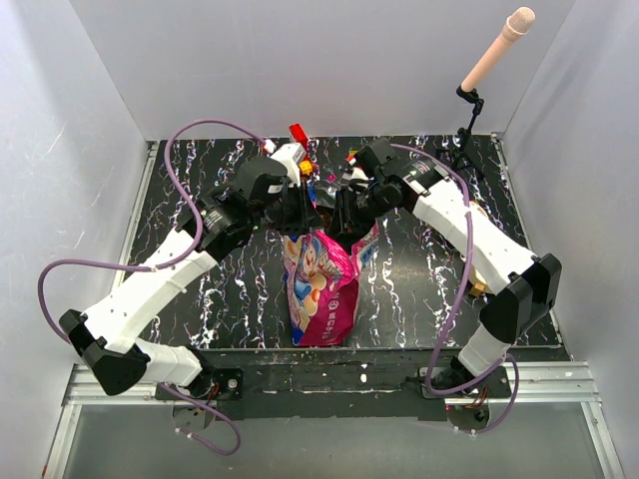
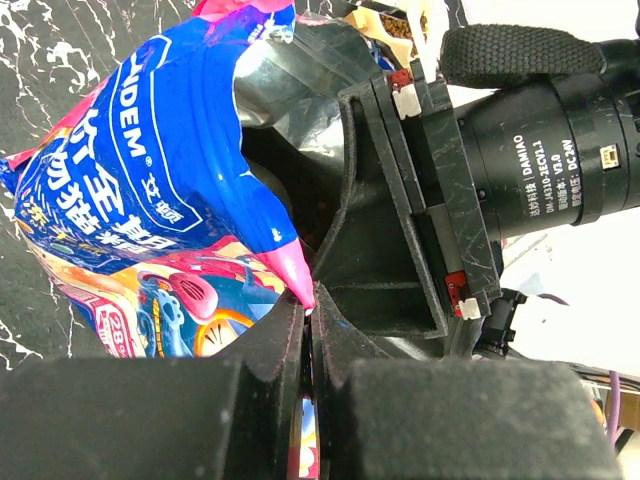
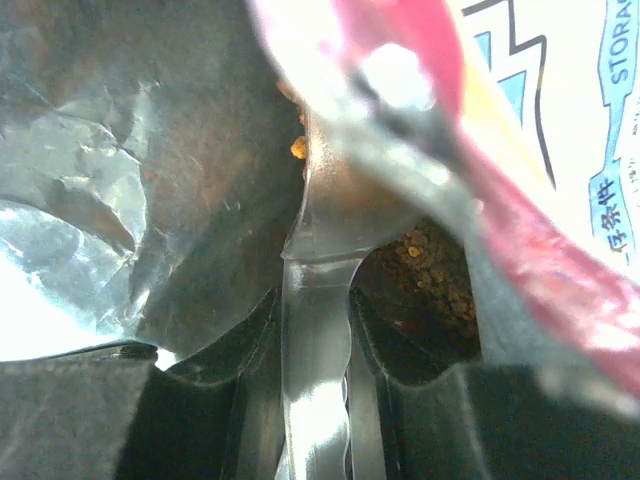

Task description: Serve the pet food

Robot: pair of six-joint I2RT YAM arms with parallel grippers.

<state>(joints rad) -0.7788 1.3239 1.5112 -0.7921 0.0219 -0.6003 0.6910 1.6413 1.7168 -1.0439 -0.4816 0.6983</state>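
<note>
The glossy pink, white and blue pet food bag stands at the table's middle, its mouth held by the left arm only. My left gripper is shut on the bag's left top edge; in the left wrist view its jaws pinch the pink rim of the bag. My right gripper is shut on a scoop's handle in the bag's mouth; in the right wrist view its jaws clamp the smooth, shiny handle. Brown kibble shows inside the bag, and a little more at the top of the left wrist view.
The black marbled table is walled in white on three sides. Small colourful toy blocks lie behind the grippers. A beige rod on a black stand rises at the back right. The right wrist camera sits close to my left gripper.
</note>
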